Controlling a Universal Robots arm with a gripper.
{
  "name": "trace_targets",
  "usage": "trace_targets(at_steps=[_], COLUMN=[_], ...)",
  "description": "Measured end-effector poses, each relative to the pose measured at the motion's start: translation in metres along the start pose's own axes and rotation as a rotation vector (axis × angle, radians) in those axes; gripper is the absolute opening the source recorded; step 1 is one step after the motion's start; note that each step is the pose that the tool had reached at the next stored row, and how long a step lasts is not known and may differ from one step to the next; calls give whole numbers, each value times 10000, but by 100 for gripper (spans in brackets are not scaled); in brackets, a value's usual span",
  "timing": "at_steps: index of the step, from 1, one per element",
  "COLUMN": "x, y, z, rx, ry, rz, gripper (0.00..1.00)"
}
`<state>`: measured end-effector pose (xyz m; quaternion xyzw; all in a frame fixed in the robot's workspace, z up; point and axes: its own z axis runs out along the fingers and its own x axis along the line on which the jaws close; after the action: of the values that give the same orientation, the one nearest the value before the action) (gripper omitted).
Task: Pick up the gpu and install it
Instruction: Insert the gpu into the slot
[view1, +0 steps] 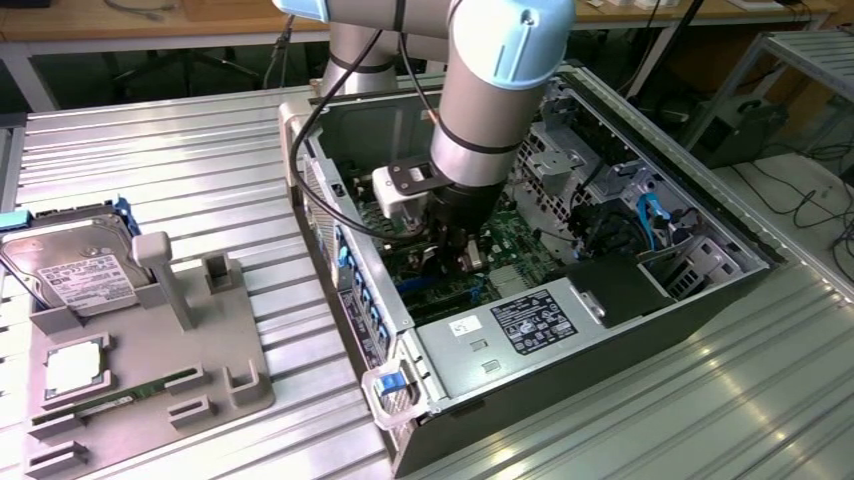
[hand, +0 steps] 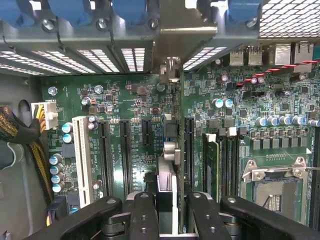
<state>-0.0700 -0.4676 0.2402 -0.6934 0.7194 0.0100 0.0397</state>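
A ribbed metal tabletop (view1: 160, 150) is seen carrying an open computer case (view1: 614, 395), which lies on its side. The robot arm (view1: 487, 90) is reached down into the case from above, and the claw (view1: 454, 250) is held low over the green motherboard (view1: 514, 235), which lies directly beneath it. A silver power supply (view1: 527, 335) with a black label is set inside the case, near the claw and on the side towards the exterior camera.

A grey holder (view1: 200, 350) is placed on the tabletop outside the case, well apart from the claw, on the exterior view's left. On it, a hard drive (view1: 74, 265) with a white label is propped up, and a green memory stick (view1: 120, 398) is laid in a groove.

In the wrist view, the gpu (hand: 167, 175) is seen edge-on between the black fingers (hand: 145, 215) of the claw (hand: 169, 212), which is clamped on it. The card is held upright over the motherboard (hand: 135, 105), between two black slots. Its metal bracket (hand: 170, 67) is at the end away from the claw, close against the perforated rear wall of the case. Whether its lower edge is seated in a slot cannot be told. A white slot (hand: 82, 155) lies well to one side of the claw and a processor socket (hand: 272, 180) to the other.
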Motion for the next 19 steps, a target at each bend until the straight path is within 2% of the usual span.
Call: trace_targets(at_steps=[1, 5, 13, 19], x=[-2, -19, -21, -18], y=[0, 1, 18, 21], z=[0, 2, 20, 62], rx=[3, 8, 8, 5], ry=[72, 217, 208, 146], rz=[-3, -9, -11, -6], gripper=[28, 28, 28, 28])
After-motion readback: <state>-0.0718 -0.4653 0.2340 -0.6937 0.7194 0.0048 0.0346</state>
